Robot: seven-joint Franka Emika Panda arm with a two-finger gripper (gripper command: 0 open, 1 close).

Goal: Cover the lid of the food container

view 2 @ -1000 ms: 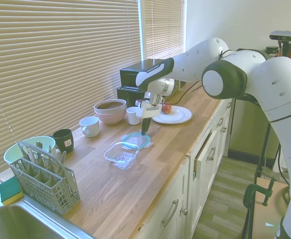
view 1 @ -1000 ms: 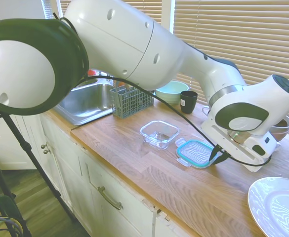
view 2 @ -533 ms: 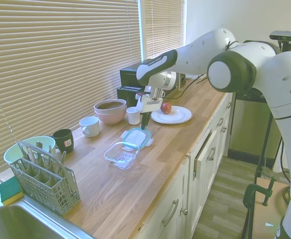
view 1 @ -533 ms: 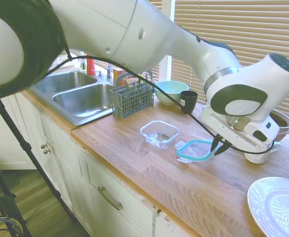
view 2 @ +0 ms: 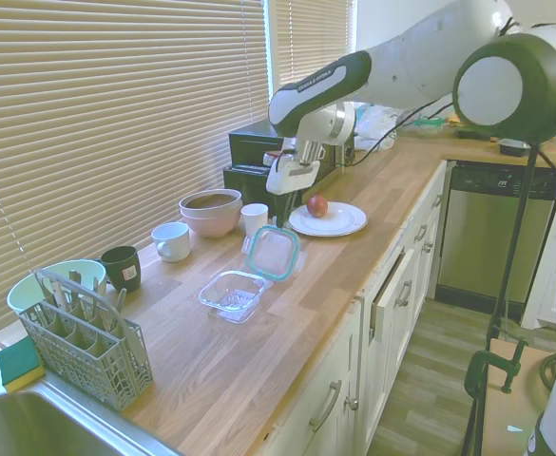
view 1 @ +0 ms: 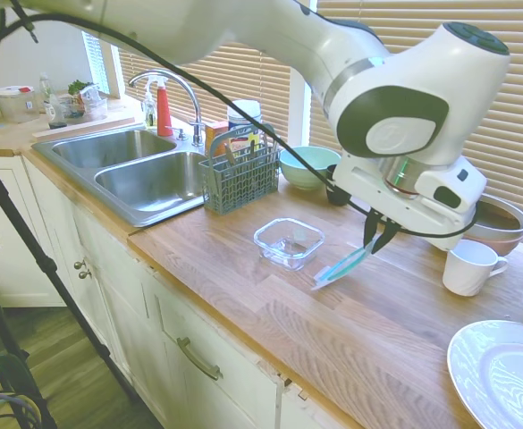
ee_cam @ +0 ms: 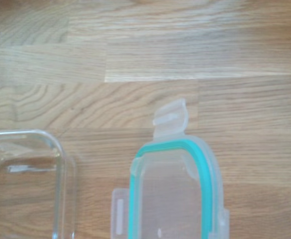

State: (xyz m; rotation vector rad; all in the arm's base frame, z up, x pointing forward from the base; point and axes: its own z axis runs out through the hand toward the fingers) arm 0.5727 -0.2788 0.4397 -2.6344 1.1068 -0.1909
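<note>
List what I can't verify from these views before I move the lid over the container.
- Grip contact: in both exterior views the gripper holds the tilted lid by one edge; how far the fingers overlap it is too small to tell.
- Lid's gripped end: cut off by the wrist view's bottom edge.
- Container: only one corner shows in the wrist view; the rest is cut off.
- Lid tabs: too small in the exterior views.

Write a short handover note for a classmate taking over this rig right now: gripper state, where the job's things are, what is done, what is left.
Gripper: shut on the lid, holding it by one edge, tilted, lifted off the counter.
Food container: open and empty on the counter, beside the hanging lid, not touching it.
Done: lid grasped and raised.
Left: carry the lid over the food container, level it, lower it onto the rim, release.
</note>
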